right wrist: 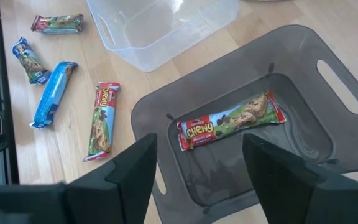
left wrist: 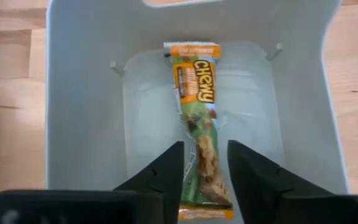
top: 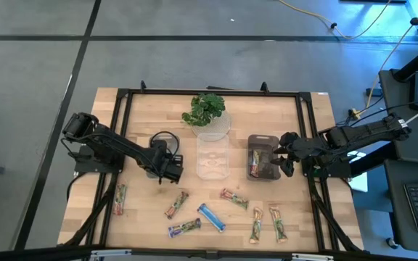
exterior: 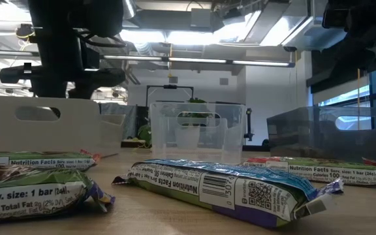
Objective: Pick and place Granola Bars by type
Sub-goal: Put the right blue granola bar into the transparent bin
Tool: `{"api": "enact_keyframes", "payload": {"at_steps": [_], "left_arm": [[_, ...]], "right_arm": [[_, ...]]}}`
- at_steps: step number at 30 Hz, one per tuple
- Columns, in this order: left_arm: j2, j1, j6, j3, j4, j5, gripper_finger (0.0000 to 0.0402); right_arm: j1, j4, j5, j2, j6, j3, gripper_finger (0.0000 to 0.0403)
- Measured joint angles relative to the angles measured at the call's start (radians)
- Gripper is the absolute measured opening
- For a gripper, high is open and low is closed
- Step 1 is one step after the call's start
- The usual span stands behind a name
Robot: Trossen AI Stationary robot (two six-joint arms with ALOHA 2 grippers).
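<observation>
The left end effector (left wrist: 205, 171) hangs narrowly parted over a glossy green Chewy bar (left wrist: 199, 118) in the white bin (left wrist: 79, 93). The right end effector (right wrist: 197, 180), spread wide, hovers above a red-edged bar (right wrist: 232, 121) in the smoky grey bin (right wrist: 328, 118).

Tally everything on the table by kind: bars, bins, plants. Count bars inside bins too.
Bars: 9
Bins: 3
Plant: 1
Total: 13
</observation>
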Motion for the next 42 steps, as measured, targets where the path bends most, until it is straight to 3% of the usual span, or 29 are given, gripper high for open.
{"api": "enact_keyframes", "payload": {"at_steps": [4, 12, 21, 26, 33, 42], "left_arm": [[-0.014, 0.0, 0.007, 0.002, -0.002, -0.018, 0.0143], [-0.042, -0.021, 0.182, 0.118, -0.006, -0.198, 0.015], [-0.042, -0.028, 0.406, 0.22, -0.008, -0.204, 0.0151], [-0.042, -0.028, 0.472, 0.23, -0.008, -0.196, 0.0147], [-0.042, -0.029, 0.622, 0.23, -0.008, -0.1, 0.0146], [-0.044, -0.06, 0.717, 0.23, -0.008, -0.086, 0.0148]], "right_arm": [[0.0, 0.005, 0.0, 0.0, 0.001, 0.0, 0.0239], [-0.007, 0.028, 0.0, 0.0, -0.008, 0.0, 0.0239], [0.007, -0.003, 0.021, 0.043, 0.11, 0.125, 0.0239], [0.048, -0.028, 0.104, 0.151, 0.147, 0.247, 0.0239], [0.123, -0.03, 0.108, 0.382, 0.151, 0.399, 0.0239], [0.252, -0.07, 0.108, 0.7, 0.158, 0.558, 0.0239]]}}
